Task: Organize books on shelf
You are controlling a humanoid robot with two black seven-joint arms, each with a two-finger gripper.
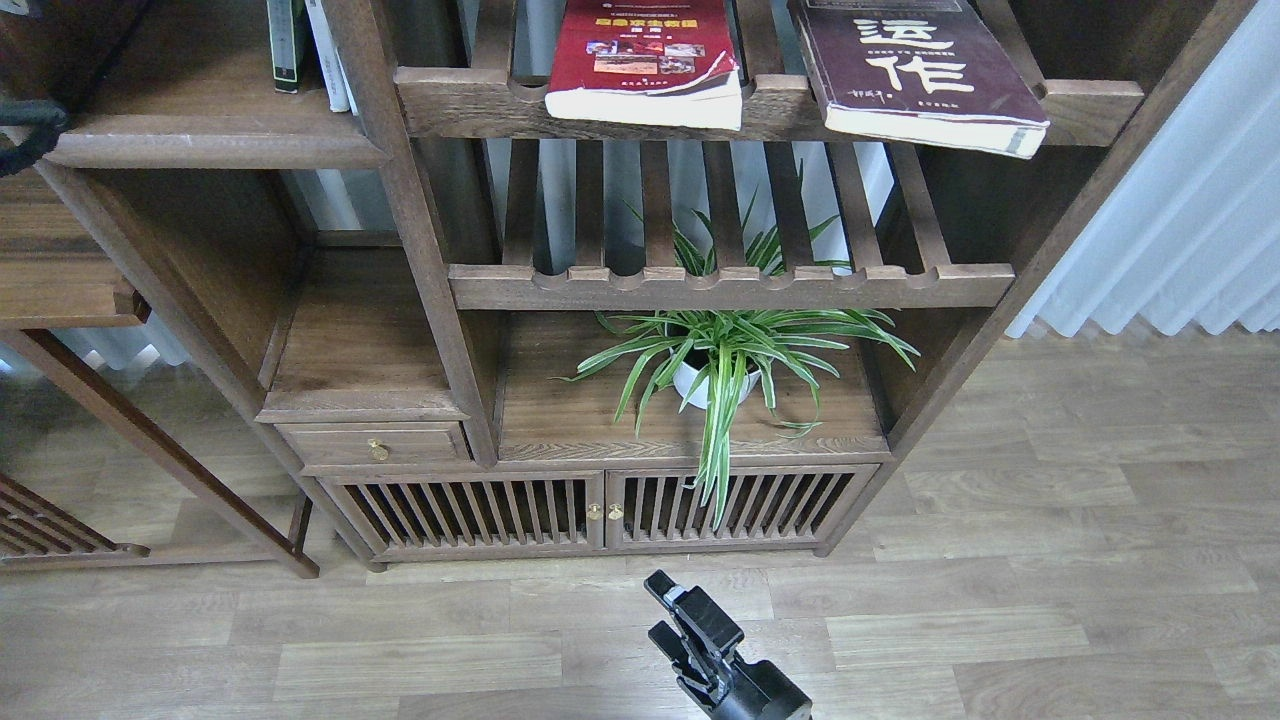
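A bright red book (645,60) and a thick dark maroon book (915,70) lie flat on the top slatted rack, both overhanging its front rail. A pale white book (328,55) stands upright next to a dark green one (285,40) on the solid dark-brown shelf (215,150) at the upper left. My right gripper (660,607) rises from the bottom edge over the floor, open and empty, far below the books. A small black part of my left arm (30,135) shows at the left edge beside the shelf's front; its fingers cannot be told apart.
A second slatted rack (730,285) sits below the top one. A spider plant in a white pot (715,375) stands on the board under it. Below are a small drawer (375,443) and slatted cabinet doors (600,510). A white curtain (1180,220) hangs at the right.
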